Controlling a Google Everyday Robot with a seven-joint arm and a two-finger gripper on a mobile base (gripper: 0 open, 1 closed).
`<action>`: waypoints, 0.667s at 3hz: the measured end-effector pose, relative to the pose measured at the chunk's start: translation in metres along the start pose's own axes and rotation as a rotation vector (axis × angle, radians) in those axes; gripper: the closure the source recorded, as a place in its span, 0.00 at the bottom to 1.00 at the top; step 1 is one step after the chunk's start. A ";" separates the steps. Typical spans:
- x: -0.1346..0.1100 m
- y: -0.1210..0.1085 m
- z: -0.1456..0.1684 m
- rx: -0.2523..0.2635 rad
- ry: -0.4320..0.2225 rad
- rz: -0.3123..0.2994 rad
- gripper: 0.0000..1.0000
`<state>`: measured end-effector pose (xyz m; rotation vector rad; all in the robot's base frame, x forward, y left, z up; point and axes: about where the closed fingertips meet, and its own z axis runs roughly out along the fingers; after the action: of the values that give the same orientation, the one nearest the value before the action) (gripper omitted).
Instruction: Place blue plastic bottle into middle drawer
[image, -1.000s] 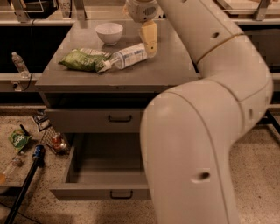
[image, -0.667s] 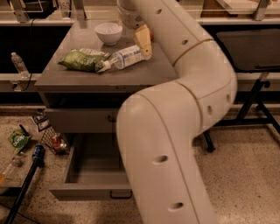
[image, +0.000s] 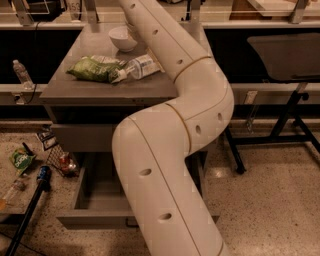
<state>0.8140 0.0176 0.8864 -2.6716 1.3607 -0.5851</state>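
Observation:
The blue plastic bottle (image: 139, 66) lies on its side on the grey cabinet top (image: 100, 90), white cap toward the green bag (image: 95, 69) and touching it. The middle drawer (image: 97, 202) stands pulled open at the cabinet's foot; the part of its inside that shows holds nothing. My white arm (image: 180, 125) rises from the bottom of the view, crosses in front of the drawer's right half and reaches over the cabinet top. My gripper is hidden behind the arm's upper link, just right of the bottle.
A white bowl (image: 123, 37) stands behind the bag. The drawer above (image: 82, 137) is shut. A small clear bottle (image: 22, 73) stands on a ledge at left. Wrappers, a can (image: 42, 172) and a dark pole (image: 25, 220) lie on the floor at left. A black stand (image: 287, 107) is at right.
My arm has swung left across the view and now covers the gripper, which showed beside the bottle before. The bottle, bag and bowl have not moved.

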 end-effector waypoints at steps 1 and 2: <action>-0.006 -0.002 0.021 -0.016 -0.015 -0.051 0.17; -0.015 -0.001 0.036 -0.020 -0.061 -0.081 0.40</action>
<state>0.8201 0.0260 0.8492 -2.7475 1.2551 -0.4950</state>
